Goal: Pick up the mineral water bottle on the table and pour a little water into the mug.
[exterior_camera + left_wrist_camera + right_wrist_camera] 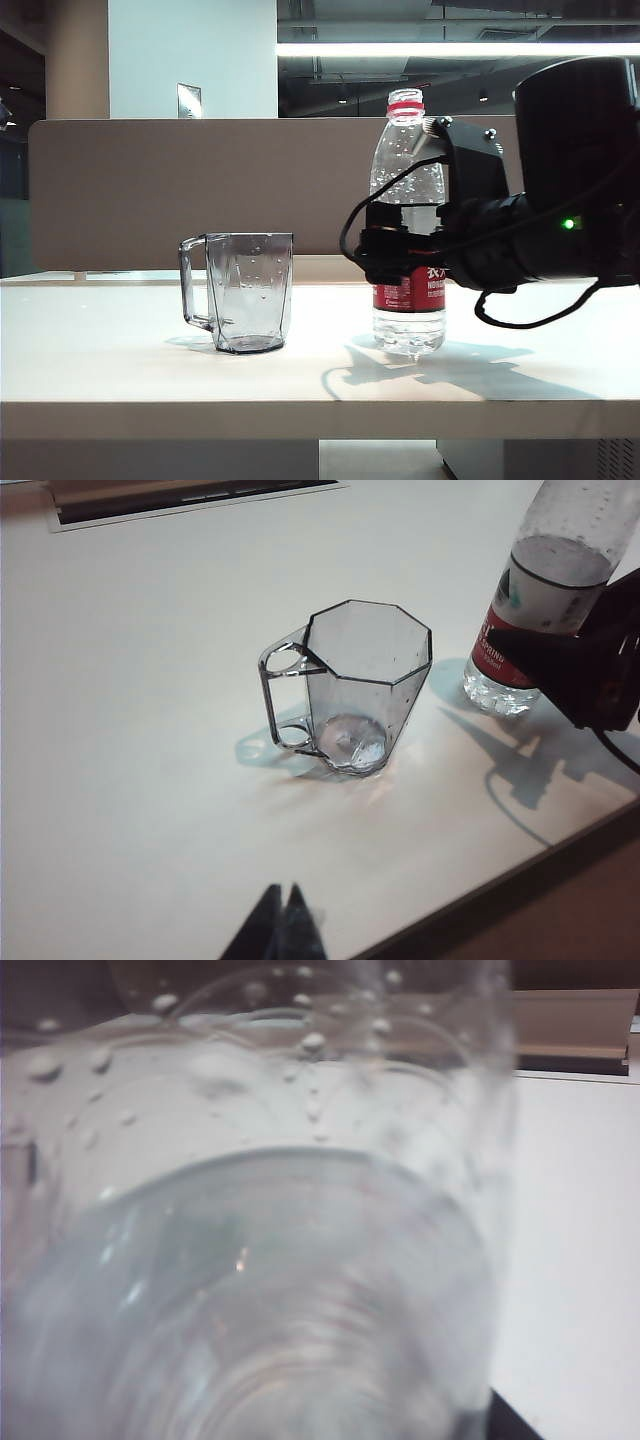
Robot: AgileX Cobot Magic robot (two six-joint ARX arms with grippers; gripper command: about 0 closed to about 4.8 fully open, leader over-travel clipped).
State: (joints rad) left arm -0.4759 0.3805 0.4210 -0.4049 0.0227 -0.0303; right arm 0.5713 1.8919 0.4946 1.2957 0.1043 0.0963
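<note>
- right gripper (395, 245): the jaws stand spread wide, level with the label band of the mineral water bottle (408, 215), one on each side of it. no squeeze on the wall is visible, so the bottle reads as bracketed, not yet held.
- key relation: the bottle's long axis is vertical, and the jaws meet it from the side, from the right of the exterior frame, at mid-height. closing the jaws across the bottle is judged to be the next step.
- in the right wrist view the bottle wall, beaded with droplets, fills nearly the whole frame; only the dark tip of one jaw is visible there, at the lower edge.
- the bottle stands upright at centre-right of the exterior frame, on the table (120, 370), with its red neck ring at the top.
- the mug (245, 292) stands upright to the left of the bottle, apart from it, with its handle pointing left.
- left gripper (285, 925): at the lower edge of the left wrist frame, jaws pressed together, holding nothing, well clear of the mug. the right arm is the nearer one.
</note>
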